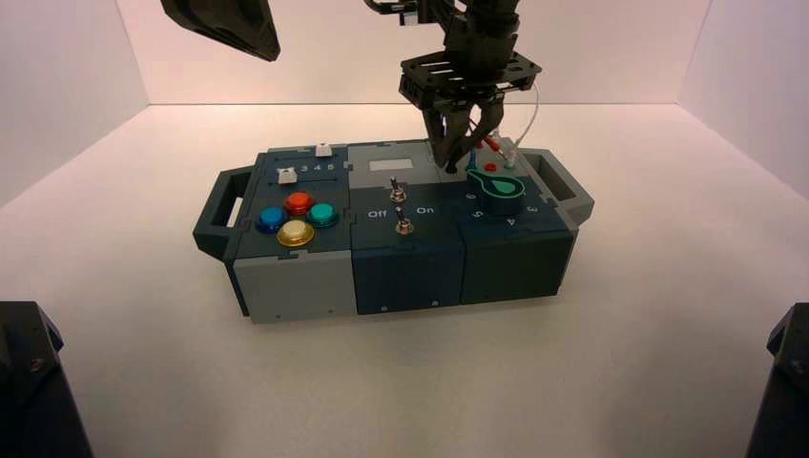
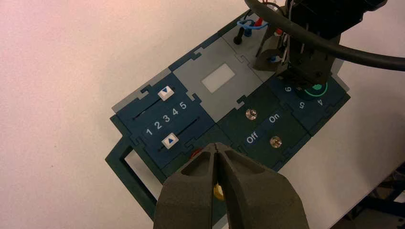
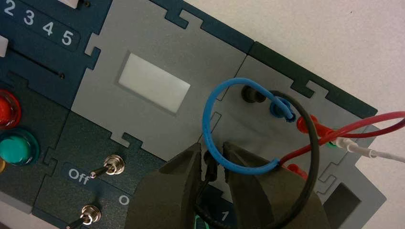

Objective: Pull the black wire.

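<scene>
The black wire [image 3: 313, 143] loops over the grey panel [image 3: 143, 43] at the box's back right. One slim black plug [image 3: 209, 164] stands between my right gripper's fingers. Its other plug [image 3: 252, 94] sits in a socket farther back. My right gripper [image 3: 211, 150] is down at the panel and slightly open, its fingers straddling the near black plug with small gaps on both sides. The blue lead [image 3: 207, 109] crosses between the fingertips. In the high view the right gripper [image 1: 461, 157] points down at the wire panel. My left gripper [image 2: 217, 146] is shut and empty, held high above the box's front left.
A red lead [image 3: 353, 126] and a white lead [image 3: 377, 152] run off beside the black loop. Two toggle switches [image 3: 112, 164] marked Off and On sit in front of the panel. The green knob [image 1: 503, 188], coloured buttons [image 1: 298, 218] and two sliders [image 2: 166, 92] are on the box.
</scene>
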### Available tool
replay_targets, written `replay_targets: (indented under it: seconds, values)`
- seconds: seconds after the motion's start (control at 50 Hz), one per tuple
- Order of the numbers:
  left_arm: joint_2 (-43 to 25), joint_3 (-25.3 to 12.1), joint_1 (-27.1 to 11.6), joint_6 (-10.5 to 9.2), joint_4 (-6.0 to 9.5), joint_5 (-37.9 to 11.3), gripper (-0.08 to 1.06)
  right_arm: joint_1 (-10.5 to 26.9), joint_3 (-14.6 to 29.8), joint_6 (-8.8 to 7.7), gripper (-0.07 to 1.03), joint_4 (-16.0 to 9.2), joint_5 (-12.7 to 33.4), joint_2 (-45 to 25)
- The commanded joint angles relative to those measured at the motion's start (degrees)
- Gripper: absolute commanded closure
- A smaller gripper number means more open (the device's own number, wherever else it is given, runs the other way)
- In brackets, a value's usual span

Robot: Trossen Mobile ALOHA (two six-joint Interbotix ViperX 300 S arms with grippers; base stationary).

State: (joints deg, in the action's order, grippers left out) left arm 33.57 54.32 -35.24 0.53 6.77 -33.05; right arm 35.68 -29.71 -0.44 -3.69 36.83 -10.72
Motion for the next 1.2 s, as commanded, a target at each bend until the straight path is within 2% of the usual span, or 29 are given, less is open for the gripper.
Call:
replay_targets:
  seconds: [0.02,0.04,0.06,0.1,0.16,0.24,0.68,1.12,1.2]
  values:
    - [0.35,-0.97,-0.18,0.0,0.09,0.44,1.01,-1.14,0.7,-0.09,0.75,0.79,0.18,0.79]
    - [0.26,-0.97,-0.18,0.09,0.09,0.44,1.01,-1.14,0.7,-0.09,0.8,1.05,0.26,0.79]
    - [0.26,-0.97,-0.18,0.09,0.09,0.44,1.01,-1.14,0.7,-0.09,0.8,1.05,0.26,0.79]
    - [0.18,-1.05,-0.18,0.09,0.09,0.44,1.01,-1.14,0.62,-0.09,0.93,1.67,0.26,0.79]
    - [0.18,-0.97,-0.26,0.0,0.09,0.44,1.01,-1.23,0.62,-0.09,0.99,2.2,0.35,0.88]
    - [0.09,-1.05,-0.18,0.09,0.0,0.44,1.01,-1.23,0.79,0.44,0.99,2.46,0.97,1.32]
    - [0.35,-1.14,-0.18,0.09,0.0,0.44,1.01,-1.23,2.72,0.53,0.99,2.81,3.16,6.24]
    - [0.44,-1.05,-0.18,0.09,-0.18,0.44,1.01,-0.53,5.45,0.18,0.99,1.58,0.62,4.39]
    - [0.44,-0.97,-0.18,0.09,-0.18,0.44,1.01,-0.26,5.8,0.0,0.93,1.23,0.35,3.78]
